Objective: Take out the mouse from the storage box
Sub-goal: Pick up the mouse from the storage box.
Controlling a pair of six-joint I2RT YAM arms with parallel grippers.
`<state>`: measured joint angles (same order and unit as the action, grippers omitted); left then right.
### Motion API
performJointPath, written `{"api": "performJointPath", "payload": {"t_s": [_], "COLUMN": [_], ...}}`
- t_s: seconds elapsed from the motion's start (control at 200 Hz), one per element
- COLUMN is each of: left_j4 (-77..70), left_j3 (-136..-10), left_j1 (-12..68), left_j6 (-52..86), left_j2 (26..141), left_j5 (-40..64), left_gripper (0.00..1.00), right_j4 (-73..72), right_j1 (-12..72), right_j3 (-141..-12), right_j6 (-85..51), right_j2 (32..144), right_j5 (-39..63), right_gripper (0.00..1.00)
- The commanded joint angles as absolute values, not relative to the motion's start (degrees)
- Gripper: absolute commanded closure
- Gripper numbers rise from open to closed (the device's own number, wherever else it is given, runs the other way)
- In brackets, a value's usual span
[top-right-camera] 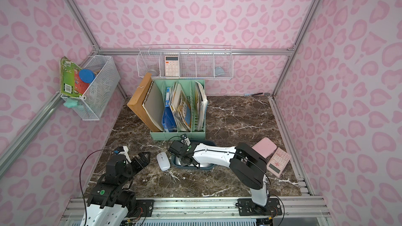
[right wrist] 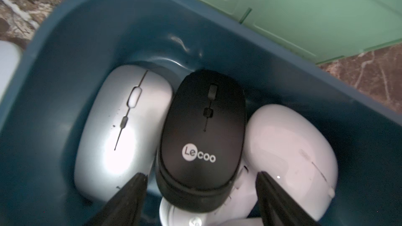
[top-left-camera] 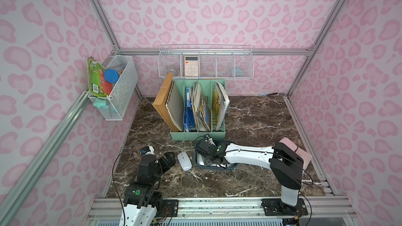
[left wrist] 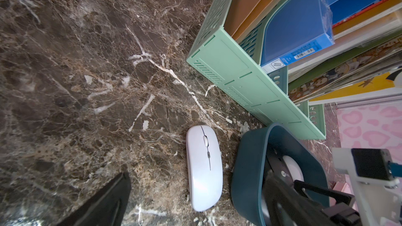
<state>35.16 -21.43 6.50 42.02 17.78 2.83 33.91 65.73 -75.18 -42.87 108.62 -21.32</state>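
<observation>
Right gripper [right wrist: 201, 174] sits mostly open and empty inside the storage box [right wrist: 76, 29], black mouse [right wrist: 202, 127] between its fingers [right wrist: 130, 196], silver mouse [right wrist: 121, 127] and white mouse [right wrist: 289, 148] crowding just outside them, so closing could pinch a neighbour or slip off.

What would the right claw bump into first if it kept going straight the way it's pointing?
Probably the black mouse in the storage box: the right claw points at it, fingers apart on either side.

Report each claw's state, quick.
Left claw: open, empty, beside the white mouse.
Right claw: open, straddling the black mouse in the storage box, not gripping.
</observation>
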Motion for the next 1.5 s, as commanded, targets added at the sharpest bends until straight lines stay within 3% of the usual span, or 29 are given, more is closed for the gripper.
{"api": "performJointPath", "payload": {"t_s": [0.0,0.275,0.71,1.08,1.495], "left_j4": [36.1,36.2,36.0,36.0,36.0], "left_j3": [-21.5,-21.3,-21.3,-21.3,-21.3], "left_j1": [6.4,6.4,6.5,6.5,6.5], "left_j6": [41.8,41.9,41.6,41.4,41.1], "left_j2": [17.4,17.1,17.3,17.4,17.7], "left_j5": [2.5,2.2,2.4,2.3,2.2], "left_gripper": [0.01,0.01,0.01,0.01,0.01], "right_j4": [34.5,34.2,33.0,33.6,33.5], "right_j1": [65.2,64.6,63.4,63.8,65.5], "right_j3": [-75.4,-76.2,-77.5,-80.0,-78.5], "right_j6": [-43.8,-43.7,-42.7,-41.8,-42.3], "right_j2": [108.9,111.2,113.1,113.0,108.4], "right_j5": [-19.9,-20.0,-21.5,-22.3,-23.6], "right_gripper": [0.24,0.27,0.23,0.39,0.43]}}
